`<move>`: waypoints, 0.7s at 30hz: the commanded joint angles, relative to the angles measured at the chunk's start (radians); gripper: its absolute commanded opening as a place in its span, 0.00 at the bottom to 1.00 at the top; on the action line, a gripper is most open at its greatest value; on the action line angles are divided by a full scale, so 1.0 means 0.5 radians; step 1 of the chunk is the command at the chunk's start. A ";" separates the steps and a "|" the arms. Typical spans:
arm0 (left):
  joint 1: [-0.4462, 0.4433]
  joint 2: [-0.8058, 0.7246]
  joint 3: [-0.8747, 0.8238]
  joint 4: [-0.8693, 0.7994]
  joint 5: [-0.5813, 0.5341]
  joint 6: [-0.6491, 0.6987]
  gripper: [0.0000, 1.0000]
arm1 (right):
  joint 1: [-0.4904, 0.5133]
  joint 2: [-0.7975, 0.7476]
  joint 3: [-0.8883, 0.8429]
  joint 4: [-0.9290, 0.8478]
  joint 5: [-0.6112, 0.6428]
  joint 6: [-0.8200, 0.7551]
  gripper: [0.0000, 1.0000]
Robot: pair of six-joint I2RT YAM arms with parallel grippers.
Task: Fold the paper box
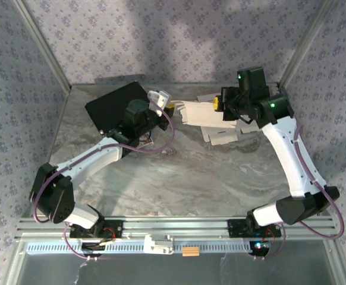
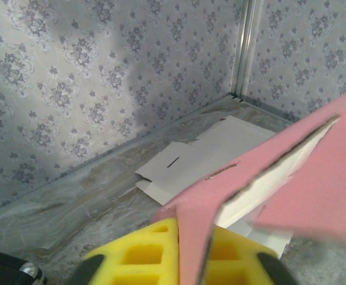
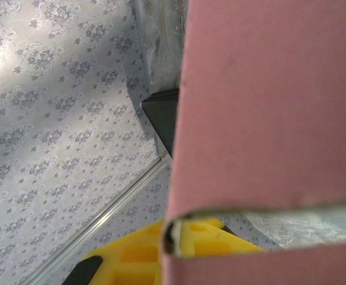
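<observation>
Both arms' jaws clench the paper box (image 1: 198,113), its long axis running sideways, right of the black pad (image 1: 115,102).

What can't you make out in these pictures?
- Left wrist view: the paper box covers the left gripper's fingertips.
- Right wrist view: the box, close and blurred, hides the right gripper's tips and most of the black sheet.
- Top view: the box's creases are too small.
</observation>
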 commanded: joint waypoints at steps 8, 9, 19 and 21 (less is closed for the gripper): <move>-0.029 0.006 0.633 -1.097 -0.123 -0.483 0.00 | -0.129 0.014 0.209 -0.089 0.058 -0.408 0.58; -0.030 0.028 0.751 -1.294 -0.122 -0.550 0.00 | -0.132 0.011 0.231 -0.116 0.082 -0.448 0.59; -0.030 0.096 1.072 -2.309 0.031 -0.883 0.00 | -0.113 -0.020 0.437 -0.223 0.362 -0.688 0.73; -0.031 0.113 1.092 -2.391 0.060 -0.910 0.00 | -0.112 0.007 0.474 -0.252 0.336 -0.706 0.73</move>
